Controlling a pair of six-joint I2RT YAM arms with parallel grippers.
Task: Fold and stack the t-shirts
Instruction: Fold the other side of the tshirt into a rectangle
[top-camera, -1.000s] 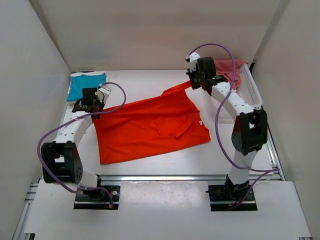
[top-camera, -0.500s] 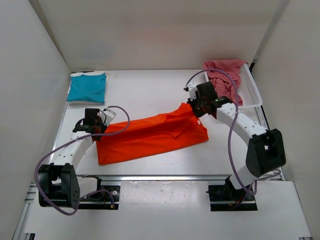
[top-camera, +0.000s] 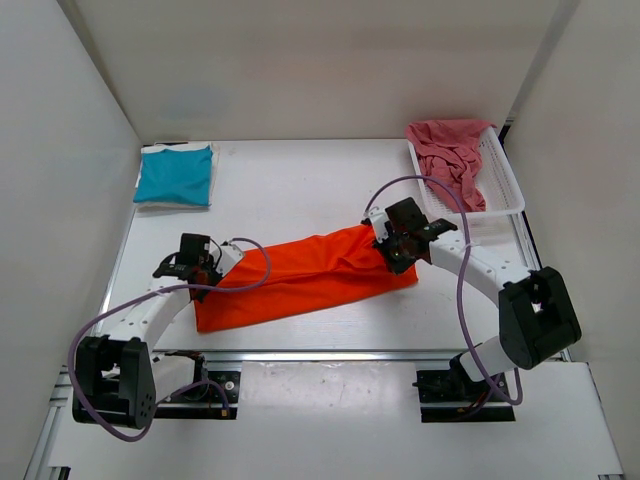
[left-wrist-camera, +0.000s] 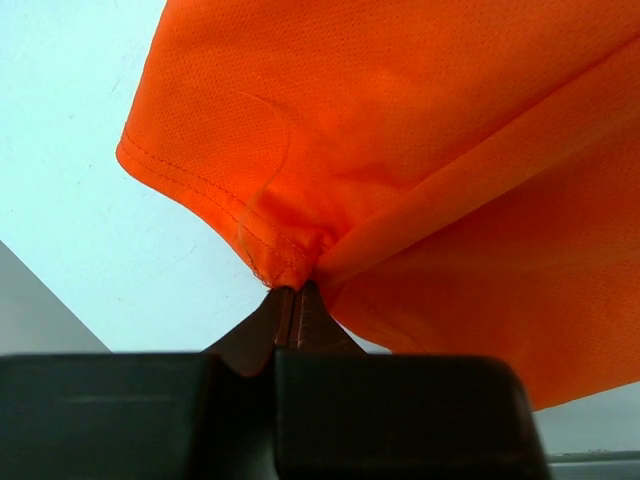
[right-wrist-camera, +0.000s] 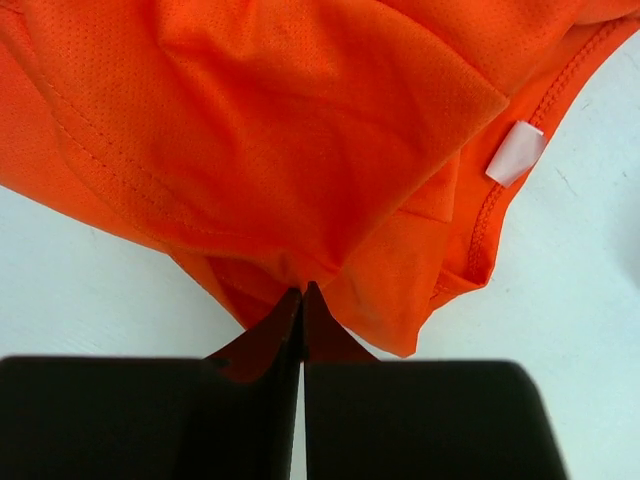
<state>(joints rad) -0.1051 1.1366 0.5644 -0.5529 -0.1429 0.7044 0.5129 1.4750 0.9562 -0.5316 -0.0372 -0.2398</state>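
The bright orange t-shirt (top-camera: 300, 275) lies across the middle of the table as a long folded band. My left gripper (top-camera: 207, 272) is shut on its left end, pinching a hemmed corner (left-wrist-camera: 280, 255). My right gripper (top-camera: 392, 250) is shut on its right end, pinching bunched cloth (right-wrist-camera: 300, 270) beside the white label (right-wrist-camera: 515, 152). The teal-blue t-shirt (top-camera: 175, 174) lies folded at the far left, on a white one whose edge shows beneath (top-camera: 170, 205). The pinkish-red t-shirt (top-camera: 450, 150) is crumpled in the basket.
A white plastic mesh basket (top-camera: 502, 186) stands at the far right corner. White walls close in the table on three sides. A metal rail (top-camera: 330, 355) runs along the near edge by the arm bases.
Both grippers have pulled the far edge of the orange shirt toward the near side, folding the spread shirt over into a narrow band. The right arm came away from the basket.
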